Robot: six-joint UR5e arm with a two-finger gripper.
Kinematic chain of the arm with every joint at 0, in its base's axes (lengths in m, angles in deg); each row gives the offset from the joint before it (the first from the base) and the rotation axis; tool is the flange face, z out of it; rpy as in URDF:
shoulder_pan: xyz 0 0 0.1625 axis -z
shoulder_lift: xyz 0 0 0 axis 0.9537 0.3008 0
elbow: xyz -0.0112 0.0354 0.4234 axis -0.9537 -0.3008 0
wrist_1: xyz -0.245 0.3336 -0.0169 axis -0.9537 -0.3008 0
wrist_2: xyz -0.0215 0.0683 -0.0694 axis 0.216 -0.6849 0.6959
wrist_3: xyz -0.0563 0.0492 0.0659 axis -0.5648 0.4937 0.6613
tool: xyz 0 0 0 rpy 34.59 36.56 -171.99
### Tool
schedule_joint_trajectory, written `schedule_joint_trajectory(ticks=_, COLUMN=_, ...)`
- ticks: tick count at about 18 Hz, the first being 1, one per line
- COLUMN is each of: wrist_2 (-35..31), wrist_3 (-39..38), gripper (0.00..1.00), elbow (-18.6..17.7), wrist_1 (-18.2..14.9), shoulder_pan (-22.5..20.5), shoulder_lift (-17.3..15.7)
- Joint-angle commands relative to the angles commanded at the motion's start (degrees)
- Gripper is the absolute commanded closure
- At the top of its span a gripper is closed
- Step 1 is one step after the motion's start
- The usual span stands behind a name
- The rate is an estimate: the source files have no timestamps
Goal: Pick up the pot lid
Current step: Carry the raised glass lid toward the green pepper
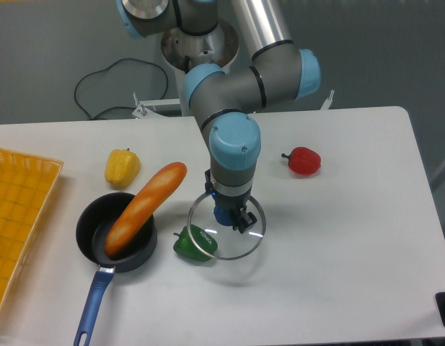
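The gripper (228,207), pointing down near the middle of the view, is shut on the blue knob of the pot lid (223,215). The lid is clear glass with a thin metal rim, and it hangs under the fingers. Part of its knob and far side is hidden behind the gripper. Through the lid's left part shows a green pepper (192,245).
Left of the lid, a black pan (88,229) with a blue handle holds a long orange-brown bread (146,205) that leans over its rim. A yellow pepper (122,169) lies behind the pan. A red object (304,161) is at the right.
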Motion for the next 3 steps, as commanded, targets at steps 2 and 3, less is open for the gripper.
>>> schedule_joint_trajectory(ticks=2, wrist_2=-0.17, wrist_3=0.18, gripper=0.54, elbow=-0.27, wrist_1=-0.09, shoulder_pan=-0.35, shoulder_lift=-0.17)
schedule_joint_trajectory(ticks=3, wrist_2=-0.18, wrist_3=0.26, gripper=0.54, elbow=-0.27, wrist_1=-0.09, shoulder_pan=-0.44, shoulder_lift=-0.18)
